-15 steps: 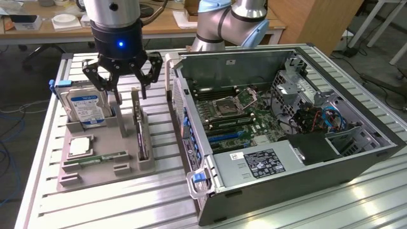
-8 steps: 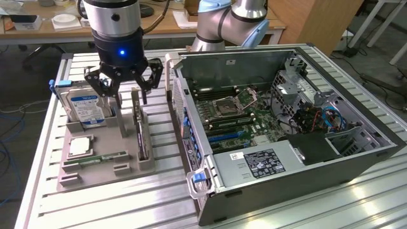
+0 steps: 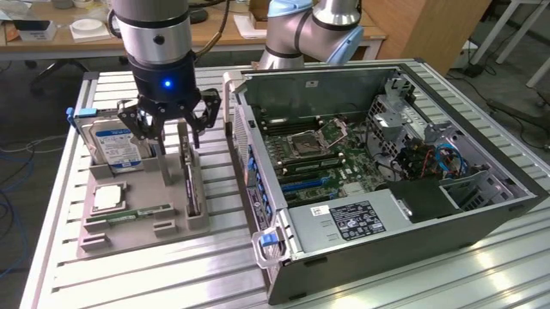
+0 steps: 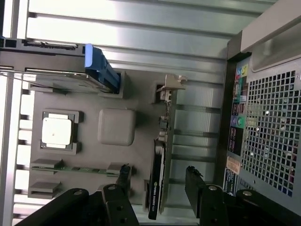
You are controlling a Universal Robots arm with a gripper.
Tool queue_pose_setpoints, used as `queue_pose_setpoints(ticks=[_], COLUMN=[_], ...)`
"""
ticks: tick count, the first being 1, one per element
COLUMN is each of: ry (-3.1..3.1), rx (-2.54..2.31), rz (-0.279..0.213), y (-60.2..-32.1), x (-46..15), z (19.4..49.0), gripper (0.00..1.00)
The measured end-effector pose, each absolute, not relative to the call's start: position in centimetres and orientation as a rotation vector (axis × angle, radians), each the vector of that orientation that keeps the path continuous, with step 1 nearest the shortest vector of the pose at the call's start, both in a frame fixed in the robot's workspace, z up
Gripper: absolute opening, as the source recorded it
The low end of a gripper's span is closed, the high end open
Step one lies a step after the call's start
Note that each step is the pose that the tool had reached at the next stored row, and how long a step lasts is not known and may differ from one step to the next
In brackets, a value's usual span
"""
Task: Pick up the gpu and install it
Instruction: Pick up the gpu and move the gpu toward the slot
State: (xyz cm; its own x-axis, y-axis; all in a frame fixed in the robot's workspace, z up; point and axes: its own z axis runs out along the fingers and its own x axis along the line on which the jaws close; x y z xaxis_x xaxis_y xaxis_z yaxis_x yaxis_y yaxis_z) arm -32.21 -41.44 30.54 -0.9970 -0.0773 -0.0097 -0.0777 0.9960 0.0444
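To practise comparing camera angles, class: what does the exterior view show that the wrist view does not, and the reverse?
Exterior view: inside the open case, the motherboard and power supply. Wrist view: the case's outer panel face on, with its grille holes and coloured ports. Both: the gpu standing on edge in the grey holder, the hard drive, and the open pincer, one finger on each side of the gpu.

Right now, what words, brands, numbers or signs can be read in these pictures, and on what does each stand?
"NVIDIA", as best it reads: white print on the edge of the gpu; the rest is blurred.
Label on the hard drive: too small to read.
Label on the power supply: too small to read.
Stickers on the computer case: too blurred to read.
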Motion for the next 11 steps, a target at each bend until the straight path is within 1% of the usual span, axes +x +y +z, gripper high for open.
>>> queue_pose_setpoints(ticks=[11], ry=[3.129], rx=[-0.122], rz=[0.070], y=[-42.0], x=[-32.1], z=[28.6], gripper=[0.59])
